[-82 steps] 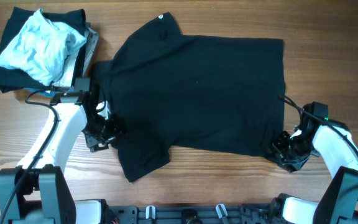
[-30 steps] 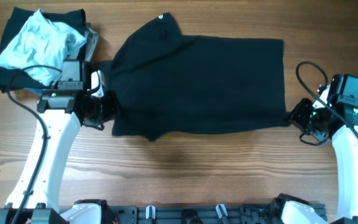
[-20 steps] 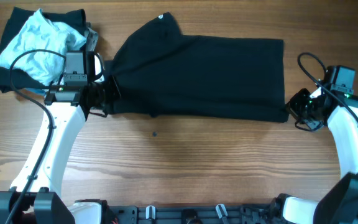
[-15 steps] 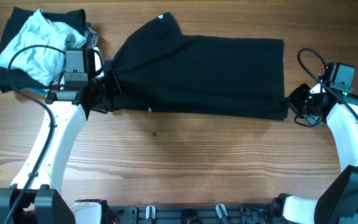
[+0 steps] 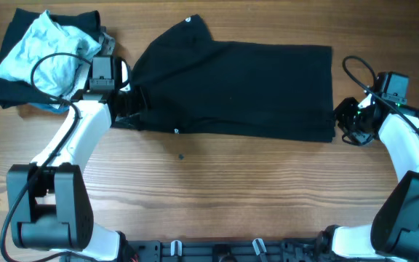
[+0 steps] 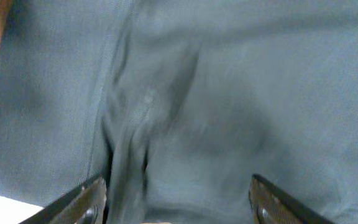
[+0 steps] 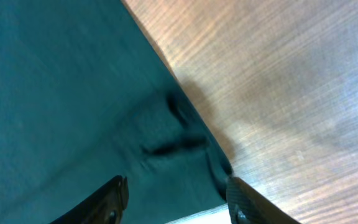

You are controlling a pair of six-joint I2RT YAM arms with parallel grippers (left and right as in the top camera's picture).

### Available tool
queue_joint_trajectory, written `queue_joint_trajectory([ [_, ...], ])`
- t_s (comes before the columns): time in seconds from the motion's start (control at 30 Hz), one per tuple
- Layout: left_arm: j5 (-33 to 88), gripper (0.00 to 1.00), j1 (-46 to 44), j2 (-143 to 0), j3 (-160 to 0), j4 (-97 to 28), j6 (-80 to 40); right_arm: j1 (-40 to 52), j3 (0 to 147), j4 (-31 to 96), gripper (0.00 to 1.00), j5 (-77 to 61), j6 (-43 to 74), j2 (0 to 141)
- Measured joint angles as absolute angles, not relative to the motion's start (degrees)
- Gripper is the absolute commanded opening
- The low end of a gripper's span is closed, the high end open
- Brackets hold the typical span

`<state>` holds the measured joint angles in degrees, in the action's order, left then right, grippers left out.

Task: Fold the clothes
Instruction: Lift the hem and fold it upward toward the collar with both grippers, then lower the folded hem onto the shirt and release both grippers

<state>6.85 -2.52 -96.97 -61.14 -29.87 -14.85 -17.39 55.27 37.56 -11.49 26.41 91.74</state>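
Black T-shirt (image 5: 231, 87): folded edge against wooden tabletop (image 5: 231, 196)

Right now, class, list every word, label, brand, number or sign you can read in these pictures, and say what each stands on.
None can be read.
The black T-shirt has a white mark at its upper edge, too small to read.
The pile of clothes shows no lettering.

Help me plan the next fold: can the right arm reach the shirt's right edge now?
Likely yes: the right arm holds its jaws open right over that edge of the shirt, with nothing lying on it there.
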Motion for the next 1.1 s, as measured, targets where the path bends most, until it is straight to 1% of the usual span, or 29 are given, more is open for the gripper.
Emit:
queue_joint_trajectory([
  [0.03, 6.85, 0.7, -2.52, -96.97, -61.1, -33.8, -14.17, -17.39, 55.27, 39.31, 0.62, -11.38, 26.02, 91.79],
  [0.1, 6.85, 0.7, -2.52, -96.97, -60.95, -37.58, -13.52, -17.39, 55.27, 43.13, 0.63, -11.18, 24.69, 91.79],
  [0.2, 6.85, 0.69, -2.52, -96.99, -58.28, -37.21, -13.1, -17.39, 53.98, 45.39, 0.65, -11.09, 21.69, 91.79],
  [0.23, 6.85, 0.64, -2.52, -97.23, -55.68, -32.49, -13.08, -17.39, 53.45, 45.52, 0.65, -11.14, 20.97, 91.79],
  [0.27, 6.85, 0.57, -2.52, -97.86, -54.11, -30.22, -13.08, -17.39, 53.12, 45.41, 0.65, -11.55, 20.34, 91.79],
  [0.3, 6.9, 0.28, -2.52, -98.91, -52.56, -27.77, -12.84, -17.39, 52.8, 45.32, 0.66, -12.14, 19.44, 91.79],
  [0.33, 7.05, 0.1, -2.59, -99.0, -52.42, -26.57, -12.56, -17.39, 52.62, 44.93, 0.66, -12.8, 18.87, 91.79],
  [0.37, 6.72, 0.04, -2.59, -99.35, -52.42, -25.82, -12.71, -17.39, 52.62, 44.77, 0.68, -13.26, 18.41, 91.81],
  [0.43, 5.65, 0.04, -2.39, -99.66, -52.1, -25.93, -12.78, -17.39, 52.51, 44.07, 0.71, -13.76, 17.85, 91.83],
  [0.47, 4.99, 0.04, -2.24, -99.66, -52.1, -26.59, -13.43, -17.39, 52.1, 43.44, 0.7, -13.93, 17.67, 91.83],
  [0.53, 4.1, 0.04, -0.93, -99.57, -52.51, -29.67, -16.95, -17.39, 49.54, 42.04, 0.61, -14.13, 17.89, 91.83],
  [0.57, 4.34, 0.04, -0.19, -99.53, -52.51, -30.24, -17.76, -17.39, 48.05, 39.83, 0.59, -14.37, 18.22, 91.81],
  [0.67, 5.02, 0.04, 1.15, -99.5, -52.62, -31.03, -18.81, -17.61, 43.4, 30.33, 0.48, -16.38, 19.44, 91.29],
  [0.7, 4.99, 0.04, 1.15, -99.5, -52.62, -31.18, -18.81, -17.61, 42.87, 27.75, 0.4, -17.04, 19.44, 91.29],
  [0.73, 4.97, 0.04, 1.15, -99.48, -52.66, -31.57, -18.81, -17.63, 42.44, 26.11, 0.24, -18.02, 19.62, 91.29],
  [0.77, 4.95, 0.04, 1.19, -99.44, -52.71, -31.97, -18.81, -17.67, 42.17, 25.43, 0.13, -18.83, 19.46, 91.31],
  [0.8, 4.97, 0.04, 1.26, -99.37, -52.73, -32.49, -18.83, -17.65, 41.85, 25.45, 0.04, -19.64, 19.62, 91.57],
  [0.87, 4.93, 0.04, 1.43, -98.96, -52.71, -34.61, -18.83, -17.65, 41.45, 26.98, 0.04, -20.47, 19.75, 91.77],
  [0.93, 4.54, 0.04, 1.52, -98.04, -52.51, -37.56, -18.85, -17.72, 41.74, 31.0, 0.04, -18.37, 21.5, 91.66],
  [0.97, 4.45, 0.13, 1.52, -97.32, -52.21, -39.07, -18.83, -17.78, 42.17, 33.23, 0.25, -16.97, 22.57, 91.44],
  [1.0, 4.32, 0.39, 1.52, -95.98, -51.92, -41.63, -18.85, -18.15, 42.59, 35.99, 0.59, -15.29, 23.59, 91.15],
  [1.03, 4.29, 0.49, 1.52, -94.89, -51.79, -43.27, -19.09, -18.39, 42.92, 37.21, 0.62, -14.41, 23.75, 90.98],
  [1.07, 4.12, 0.51, 1.52, -93.95, -51.72, -44.07, -19.11, -18.55, 43.27, 38.22, 0.61, -14.06, 23.29, 90.72],
  [1.1, 4.1, 0.51, 1.52, -93.14, -51.72, -44.93, -19.42, -18.59, 43.7, 39.22, 0.59, -14.04, 22.0, 90.28],
])
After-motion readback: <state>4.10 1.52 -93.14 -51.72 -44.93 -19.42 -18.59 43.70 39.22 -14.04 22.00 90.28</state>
